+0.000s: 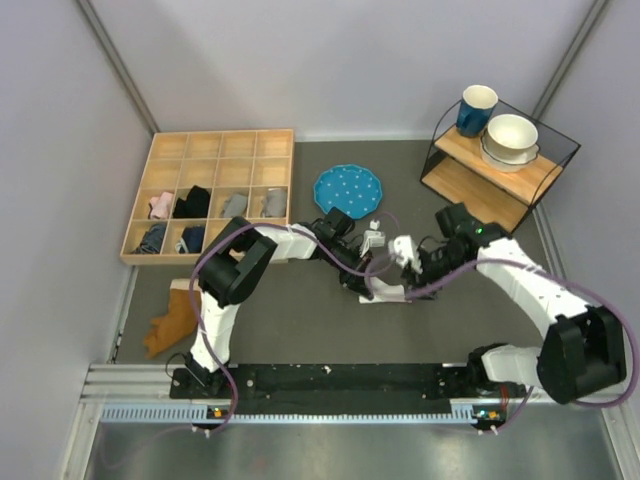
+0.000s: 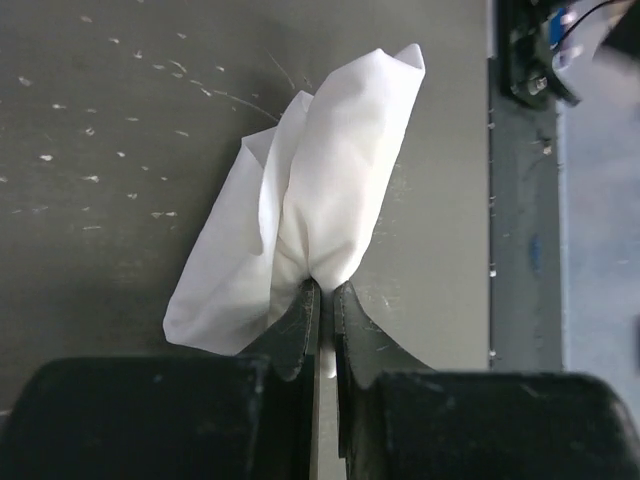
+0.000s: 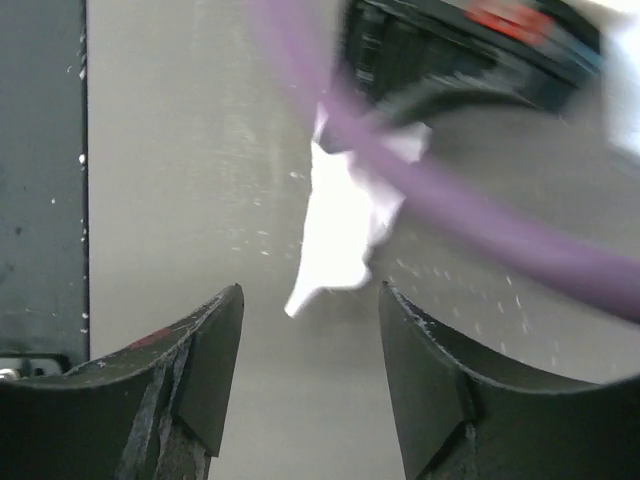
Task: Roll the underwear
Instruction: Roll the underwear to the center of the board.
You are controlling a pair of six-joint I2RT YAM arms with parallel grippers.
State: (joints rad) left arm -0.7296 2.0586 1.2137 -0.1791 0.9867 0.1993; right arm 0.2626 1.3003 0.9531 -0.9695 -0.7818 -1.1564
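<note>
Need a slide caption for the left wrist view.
Left tool shut on a fold of the white underwear, bunched on the dark table.

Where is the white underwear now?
The white cloth underwear lies bunched on the dark table, pinched in the shut left gripper in the left wrist view, centre-scene just near-side of the blue speckled plate from above.

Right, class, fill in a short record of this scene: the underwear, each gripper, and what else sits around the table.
underwear: white, bunched, on the dark table
left gripper: shut on the underwear
right gripper: open, underwear ahead of it
plate: blue, far centre
box: wooden, cloth bundles in compartments, far left
shelf: mug and bowls, far right
</note>
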